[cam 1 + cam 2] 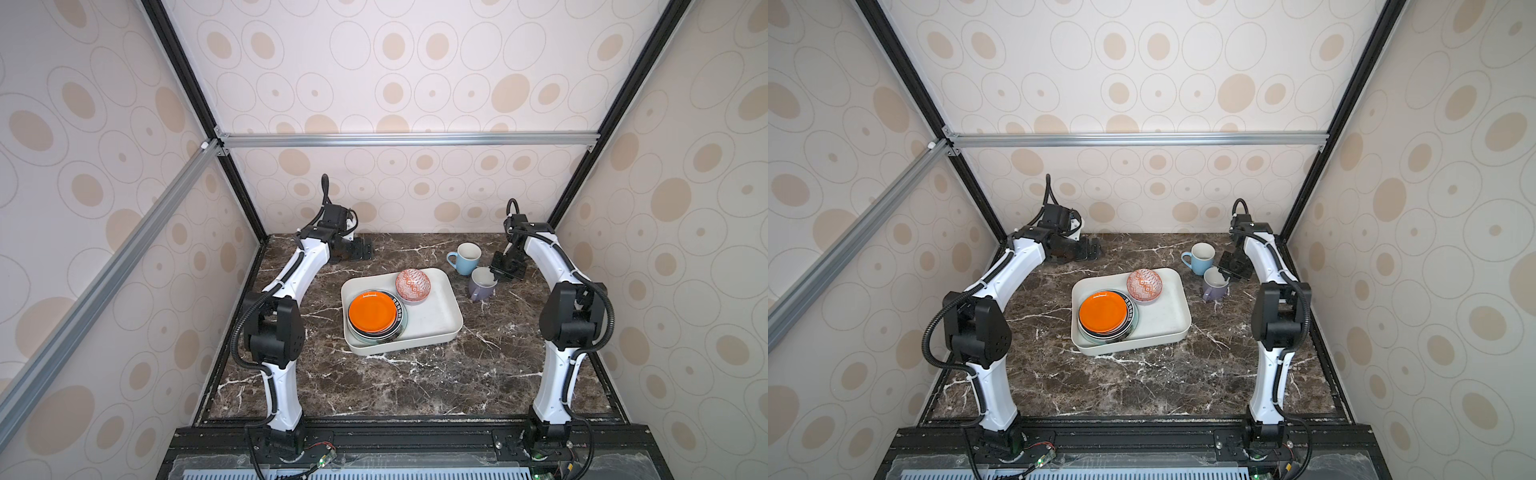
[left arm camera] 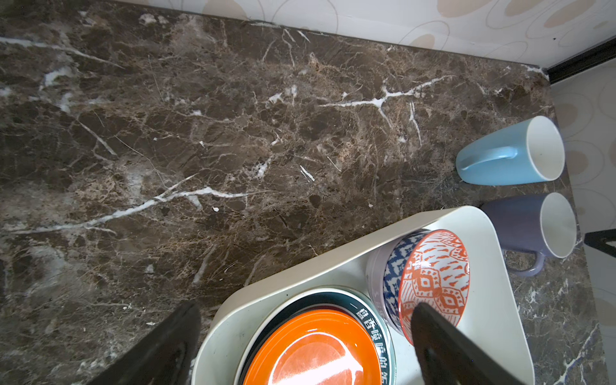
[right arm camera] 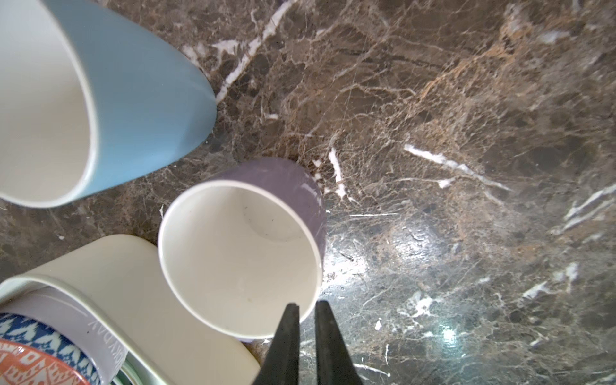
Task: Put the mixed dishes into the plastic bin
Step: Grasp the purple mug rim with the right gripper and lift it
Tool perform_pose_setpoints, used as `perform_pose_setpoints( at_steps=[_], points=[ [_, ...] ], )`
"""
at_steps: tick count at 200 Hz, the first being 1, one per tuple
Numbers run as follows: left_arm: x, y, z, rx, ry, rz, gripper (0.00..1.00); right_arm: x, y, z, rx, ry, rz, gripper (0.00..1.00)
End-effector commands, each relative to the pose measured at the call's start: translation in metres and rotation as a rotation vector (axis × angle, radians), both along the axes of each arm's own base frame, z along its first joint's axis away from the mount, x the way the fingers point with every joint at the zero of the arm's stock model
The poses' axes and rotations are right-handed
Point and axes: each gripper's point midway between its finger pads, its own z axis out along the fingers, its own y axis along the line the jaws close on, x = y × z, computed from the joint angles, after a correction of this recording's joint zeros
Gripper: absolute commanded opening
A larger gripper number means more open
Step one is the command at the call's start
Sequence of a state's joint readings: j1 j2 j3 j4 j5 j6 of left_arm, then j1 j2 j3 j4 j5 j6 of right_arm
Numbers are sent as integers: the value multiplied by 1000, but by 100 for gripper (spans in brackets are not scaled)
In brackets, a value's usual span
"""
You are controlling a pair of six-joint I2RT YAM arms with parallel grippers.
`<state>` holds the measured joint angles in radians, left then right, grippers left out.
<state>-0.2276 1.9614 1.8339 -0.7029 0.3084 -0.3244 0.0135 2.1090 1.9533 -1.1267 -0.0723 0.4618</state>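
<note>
The white plastic bin (image 1: pixel 440 316) (image 1: pixel 1169 316) sits mid-table. In it lie a stack of plates topped by an orange plate (image 1: pixel 372 311) (image 2: pixel 316 346) and a red-patterned bowl (image 1: pixel 412 284) (image 2: pixel 433 276) nested in a blue-patterned and a lavender bowl (image 3: pixel 66 316). Just right of the bin's far corner stands a lavender mug (image 1: pixel 482 286) (image 3: pixel 240 246). My right gripper (image 1: pixel 496 272) (image 3: pixel 306 310) is nearly shut just above its rim, not holding it. A light blue mug (image 1: pixel 467 257) (image 3: pixel 140 83) stands behind it. My left gripper (image 1: pixel 357 249) (image 2: pixel 306 320) is open and empty at the back left.
The dark marble table (image 1: pixel 415 382) is boxed in by patterned walls on three sides. The light blue mug (image 1: pixel 1200 257) stands a small gap away from the lavender mug (image 1: pixel 1214 286), which nearly touches the bin's rim (image 3: pixel 133 253).
</note>
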Motion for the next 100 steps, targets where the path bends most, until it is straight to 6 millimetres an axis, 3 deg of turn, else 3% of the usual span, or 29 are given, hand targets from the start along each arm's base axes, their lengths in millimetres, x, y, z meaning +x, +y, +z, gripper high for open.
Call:
perform_pose_setpoints(
  at_steps=[1,27,60,100],
  points=[
    [-4,-2,22,-8,-56,-21,99,-12,2,-1,-14,37,16,25],
    [-6,-2,25,-7,-62,-19,99,-10,1,-4,-30,32,14,34],
    [-8,0,27,-9,-62,-10,99,-7,-3,-5,-54,27,21,38],
    [-12,3,27,1,-59,-4,99,-2,-1,-25,-47,56,27,38]
  ],
)
